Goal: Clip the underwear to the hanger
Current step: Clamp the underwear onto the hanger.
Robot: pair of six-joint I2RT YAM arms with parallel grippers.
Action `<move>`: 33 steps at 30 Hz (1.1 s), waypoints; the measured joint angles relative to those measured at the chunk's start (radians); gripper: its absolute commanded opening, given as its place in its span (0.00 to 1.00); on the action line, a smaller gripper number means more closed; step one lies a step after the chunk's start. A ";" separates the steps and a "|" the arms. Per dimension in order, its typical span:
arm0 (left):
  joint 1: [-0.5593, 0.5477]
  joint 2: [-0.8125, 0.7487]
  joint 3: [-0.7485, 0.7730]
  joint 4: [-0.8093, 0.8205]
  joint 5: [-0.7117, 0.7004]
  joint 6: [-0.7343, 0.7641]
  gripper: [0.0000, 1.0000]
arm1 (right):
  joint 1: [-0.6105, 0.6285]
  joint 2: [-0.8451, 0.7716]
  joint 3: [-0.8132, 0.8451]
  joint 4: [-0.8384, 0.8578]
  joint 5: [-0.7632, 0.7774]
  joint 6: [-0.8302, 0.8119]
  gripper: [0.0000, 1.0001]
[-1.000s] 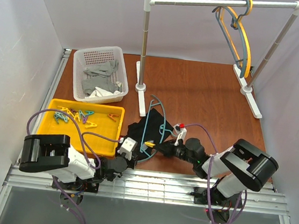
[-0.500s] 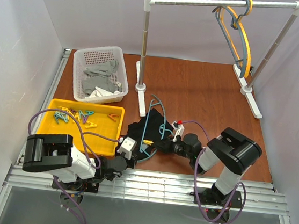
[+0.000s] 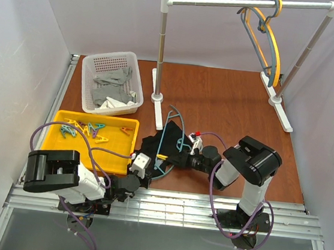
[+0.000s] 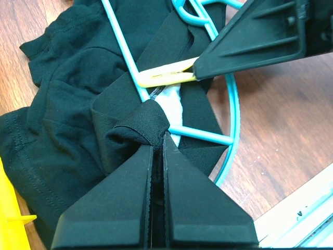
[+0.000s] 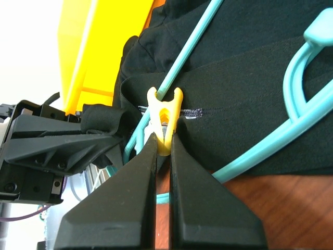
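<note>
The wooden table carries a clothes rack at the back. A white basket of grey cloths and a yellow tray of spare clips sit at the left. The underwear lies crumpled at the near middle of the table, just beside the tray. The teal hanger lies flat on top of it, with its hook pointing right, toward the right arm.

The left gripper is closed tight on a bunched fold of the black fabric next to the hanger's lower bar. The right gripper is closed on the tail of a yellow clip. The clip's forked mouth meets the hanger's slanted arm where the waistband crosses it. I cannot tell whether the fabric is already inside the mouth.

The step in hand looks like seating this clip. To do it well, the right gripper should press the clip square onto the arm until bar and waistband are both deep in the mouth. Only then should it ease open. The left gripper's job is to hold the fabric taut against the bar so it cannot slide out. A shallow or slanted bite would likely slip off.
</note>
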 measured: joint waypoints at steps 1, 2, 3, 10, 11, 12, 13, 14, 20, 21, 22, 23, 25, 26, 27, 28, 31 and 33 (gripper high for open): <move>0.000 -0.004 0.000 0.000 0.000 -0.002 0.00 | -0.003 0.006 0.006 0.001 -0.005 0.005 0.01; 0.000 -0.008 0.000 0.000 0.000 -0.003 0.00 | -0.004 0.012 0.011 0.002 -0.008 0.009 0.01; 0.000 -0.013 0.000 0.000 0.000 -0.003 0.00 | -0.005 0.019 0.019 0.003 -0.012 0.012 0.01; 0.000 -0.040 0.000 -0.006 0.000 -0.004 0.00 | -0.010 0.051 0.053 0.013 -0.017 0.029 0.01; 0.000 -0.042 0.000 -0.006 0.000 -0.004 0.00 | -0.011 0.053 0.056 0.013 -0.017 0.030 0.01; 0.000 -0.042 0.000 -0.006 0.000 -0.005 0.00 | -0.011 0.056 0.058 0.013 -0.017 0.031 0.01; 0.001 -0.042 0.000 -0.008 0.000 -0.005 0.00 | -0.013 0.060 0.063 0.014 -0.018 0.032 0.01; 0.002 -0.042 0.000 -0.008 0.000 -0.005 0.00 | -0.014 0.064 0.067 0.014 -0.019 0.033 0.01; 0.005 -0.041 0.000 -0.003 0.000 -0.016 0.00 | -0.017 0.104 0.090 0.038 -0.027 0.060 0.01; 0.005 -0.039 0.000 0.002 0.000 -0.018 0.00 | -0.017 0.114 0.096 0.046 -0.029 0.064 0.01; 0.005 -0.036 0.000 0.008 -0.001 -0.019 0.00 | -0.017 0.123 0.102 0.051 -0.031 0.069 0.01; 0.005 -0.031 0.000 0.016 -0.001 -0.021 0.00 | -0.017 0.128 0.106 0.055 -0.032 0.071 0.01; 0.008 -0.019 0.000 0.025 -0.001 -0.021 0.00 | -0.017 0.130 0.108 0.057 -0.031 0.072 0.01; 0.011 -0.014 0.000 0.029 -0.001 -0.022 0.00 | -0.017 0.130 0.108 0.057 -0.030 0.072 0.01; 0.013 -0.008 0.000 0.034 -0.001 -0.022 0.00 | -0.017 0.129 0.108 0.057 -0.029 0.072 0.01; 0.015 -0.004 0.000 0.039 -0.001 -0.023 0.00 | -0.017 0.127 0.108 0.056 -0.028 0.071 0.01; 0.019 0.009 0.000 0.058 -0.001 -0.028 0.00 | -0.017 0.116 0.108 0.043 -0.021 0.065 0.01; 0.019 0.017 0.000 0.066 -0.001 -0.033 0.00 | -0.017 0.109 0.108 0.035 -0.014 0.061 0.01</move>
